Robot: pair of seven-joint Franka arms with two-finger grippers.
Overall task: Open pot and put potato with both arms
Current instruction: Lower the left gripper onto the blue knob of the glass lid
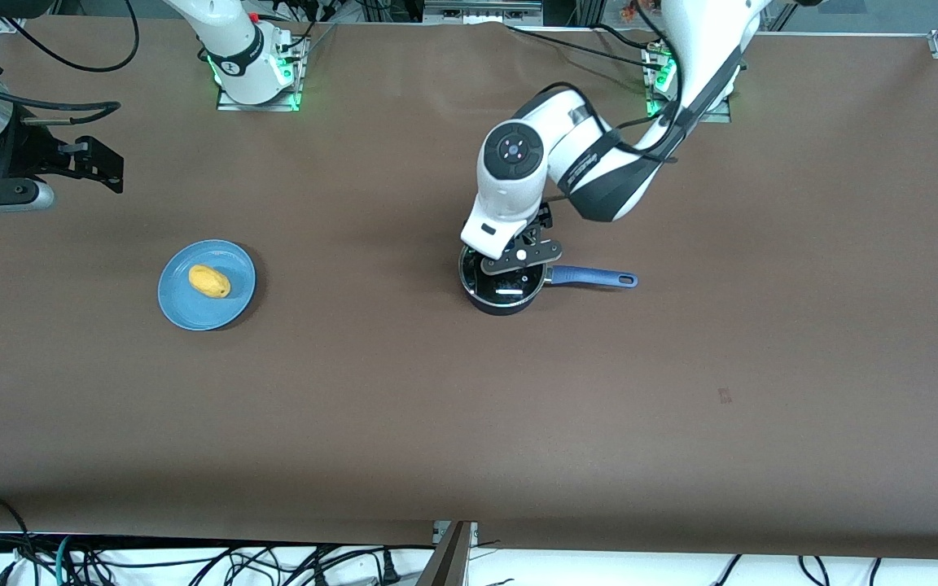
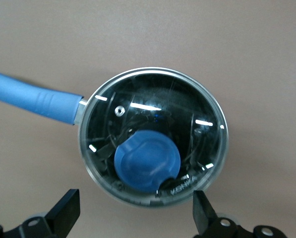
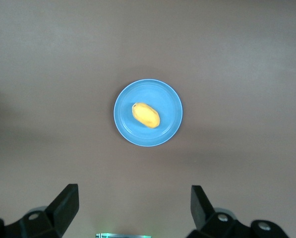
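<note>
Now the left hand hangs open over the lidded pot at mid-bench.
Potato lies on a blue plate toward the right arm's end; the right hand, seemingly high above it, is open.

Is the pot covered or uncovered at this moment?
Covered. The glass lid with its blue knob sits inside the pot's rim; the open left gripper hovers over it.

Potato lies on blue plate.
</note>
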